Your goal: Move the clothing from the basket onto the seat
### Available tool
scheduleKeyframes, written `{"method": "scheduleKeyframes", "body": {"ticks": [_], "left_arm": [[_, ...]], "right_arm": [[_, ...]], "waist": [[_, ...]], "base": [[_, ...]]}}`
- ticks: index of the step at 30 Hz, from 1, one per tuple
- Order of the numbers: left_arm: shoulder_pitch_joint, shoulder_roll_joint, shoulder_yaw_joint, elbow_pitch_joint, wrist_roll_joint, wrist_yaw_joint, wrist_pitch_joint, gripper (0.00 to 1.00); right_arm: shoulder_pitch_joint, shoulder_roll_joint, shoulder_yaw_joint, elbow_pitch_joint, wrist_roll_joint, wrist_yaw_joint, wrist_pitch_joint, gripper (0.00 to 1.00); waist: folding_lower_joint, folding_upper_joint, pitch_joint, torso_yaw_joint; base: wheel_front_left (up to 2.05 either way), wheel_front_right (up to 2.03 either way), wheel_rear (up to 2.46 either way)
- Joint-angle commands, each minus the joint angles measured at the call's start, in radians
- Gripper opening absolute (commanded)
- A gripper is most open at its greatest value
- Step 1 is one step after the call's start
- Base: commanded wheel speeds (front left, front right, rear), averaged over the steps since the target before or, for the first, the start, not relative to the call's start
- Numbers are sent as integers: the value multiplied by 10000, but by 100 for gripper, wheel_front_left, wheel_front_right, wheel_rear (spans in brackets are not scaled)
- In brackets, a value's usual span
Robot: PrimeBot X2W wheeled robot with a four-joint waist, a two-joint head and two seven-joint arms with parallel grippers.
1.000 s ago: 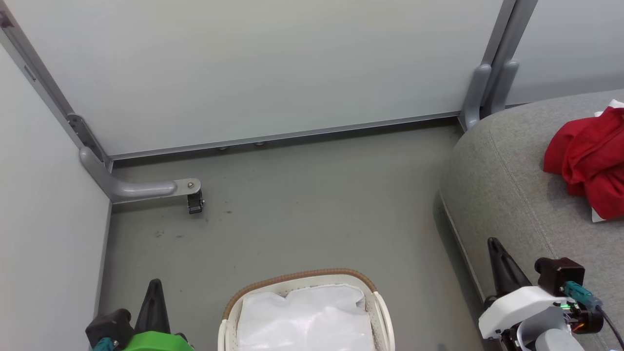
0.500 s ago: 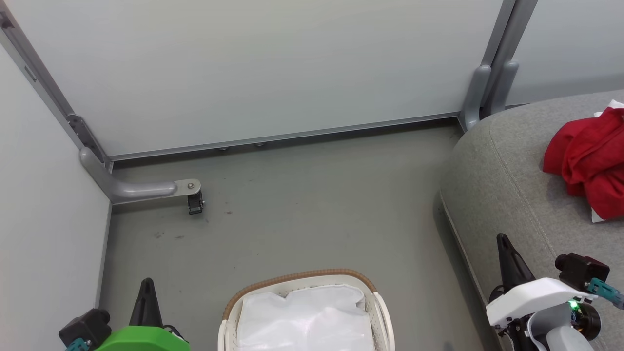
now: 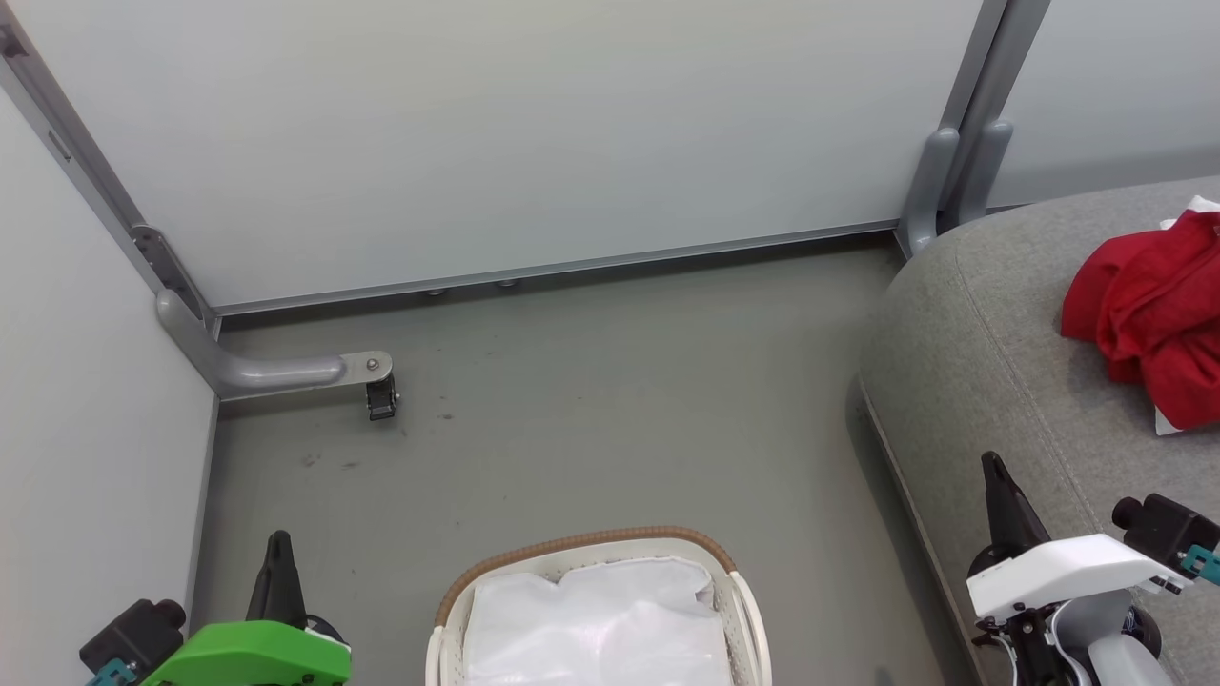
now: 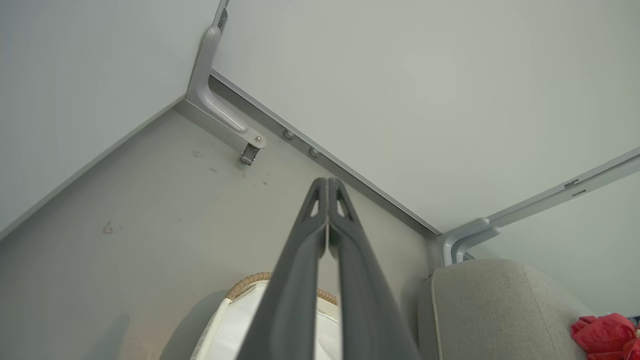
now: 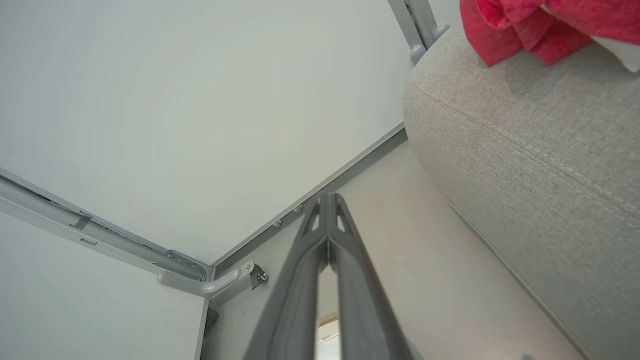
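Observation:
Red clothing (image 3: pixel 1148 319) lies bunched on the grey seat (image 3: pixel 991 353) at the right edge of the head view; it also shows as clothing (image 5: pixel 520 25) on the seat (image 5: pixel 540 150) and as clothing (image 4: pixel 602 335). The white basket (image 3: pixel 457 595) with a brown rim stands on the floor at the bottom middle, and I see just its white liner (image 3: pixel 600 619) inside. My left gripper (image 3: pixel 278 543) is shut and empty, left of the basket. My right gripper (image 3: pixel 993 465) is shut and empty over the seat's front edge, well short of the clothing. Both pairs of fingers (image 4: pixel 327 186) (image 5: pixel 327 200) meet at the tips.
Grey partition walls (image 3: pixel 496 133) close off the back and left. A metal foot with a caster (image 3: pixel 381 395) juts onto the floor at the left. Another post (image 3: pixel 948 171) stands by the seat's far corner. Open floor (image 3: pixel 610 400) lies beyond the basket.
Both grippers have drawn back toward the lower corners of the head view, the left one leftward and the right one rightward. Clothing, basket and seat have not moved.

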Motion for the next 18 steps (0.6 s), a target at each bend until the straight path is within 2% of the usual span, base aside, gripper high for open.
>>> {"method": "scheduleKeyframes", "body": {"ticks": [1, 18], "left_arm": [[-330, 53, 62, -176, -356, -54, 78, 0], [-525, 67, 279, -407, -2532, -210, 682, 0]], "right_arm": [[-58, -44, -49, -193, 361, -1, 80, 0], [-35, -20, -207, -437, 2627, -3, 682, 0]], "waist": [[0, 0, -2, -1], [0, 0, -28, -12]], "base": [[0, 0, 0], [0, 0, 0]]}}
